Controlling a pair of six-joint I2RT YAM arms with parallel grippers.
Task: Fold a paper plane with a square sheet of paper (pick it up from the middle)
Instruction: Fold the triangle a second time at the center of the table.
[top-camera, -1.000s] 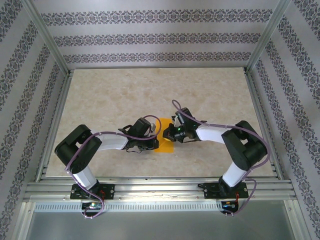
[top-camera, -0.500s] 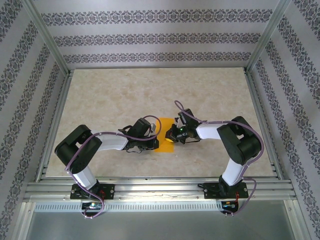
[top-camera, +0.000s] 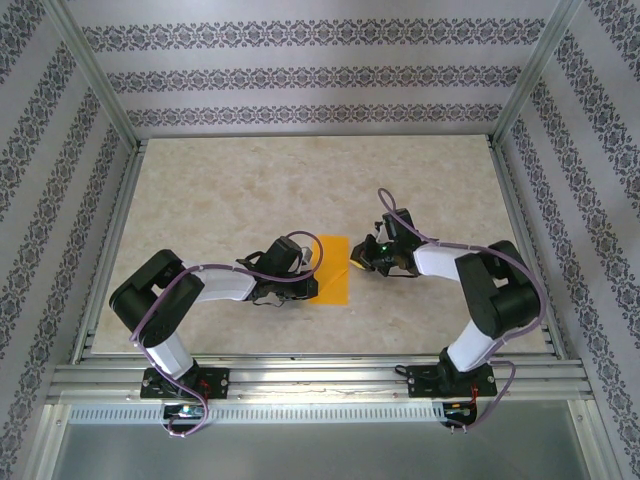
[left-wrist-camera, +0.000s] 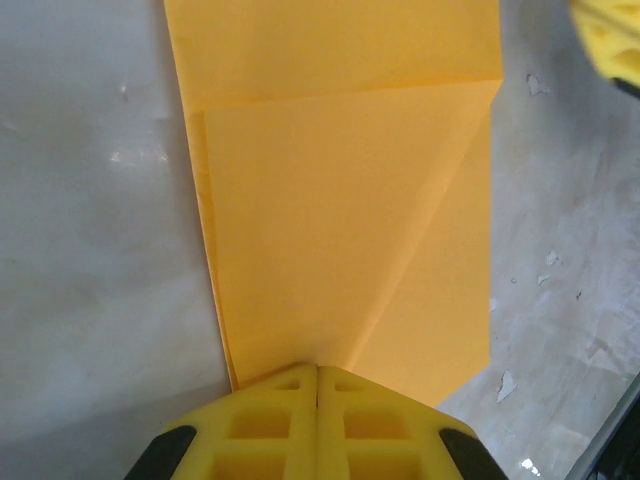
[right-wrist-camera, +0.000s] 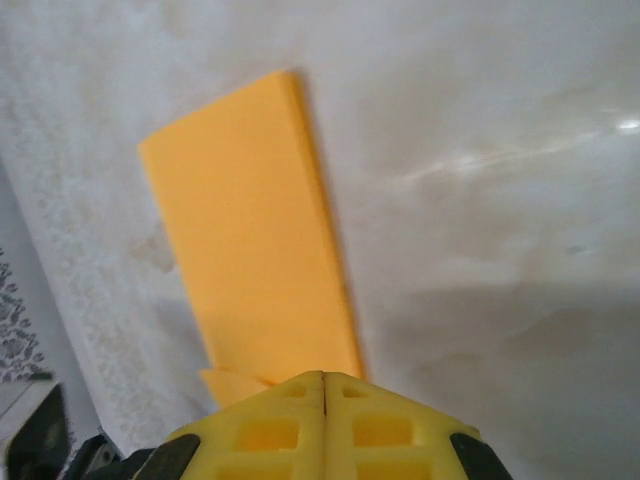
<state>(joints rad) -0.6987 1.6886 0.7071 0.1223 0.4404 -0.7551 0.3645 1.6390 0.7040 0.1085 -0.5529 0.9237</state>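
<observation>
The square sheet of paper (top-camera: 333, 270) lies flat on the table, bright orange and folded into a narrow upright strip. In the left wrist view the paper (left-wrist-camera: 340, 200) shows a diagonal crease and an overlapping flap. My left gripper (top-camera: 312, 276) is shut, and its yellow tips (left-wrist-camera: 317, 370) rest on the strip's left edge where the creases meet. My right gripper (top-camera: 357, 261) is shut and hangs just right of the strip, apart from it. From the right wrist the strip (right-wrist-camera: 250, 230) lies ahead of the shut tips (right-wrist-camera: 325, 376). No dart-shaped paper plane is in view.
The marbled tabletop (top-camera: 220, 200) is ringed by an aluminium frame (top-camera: 300, 375) and patterned walls. Both arms reach inward from the near edge. A tip of the right gripper's yellow finger (left-wrist-camera: 612, 40) shows at the upper right of the left wrist view.
My right gripper has slid to the right, off the paper, and more of the orange strip is uncovered. The left gripper has stayed in place on the left edge.
</observation>
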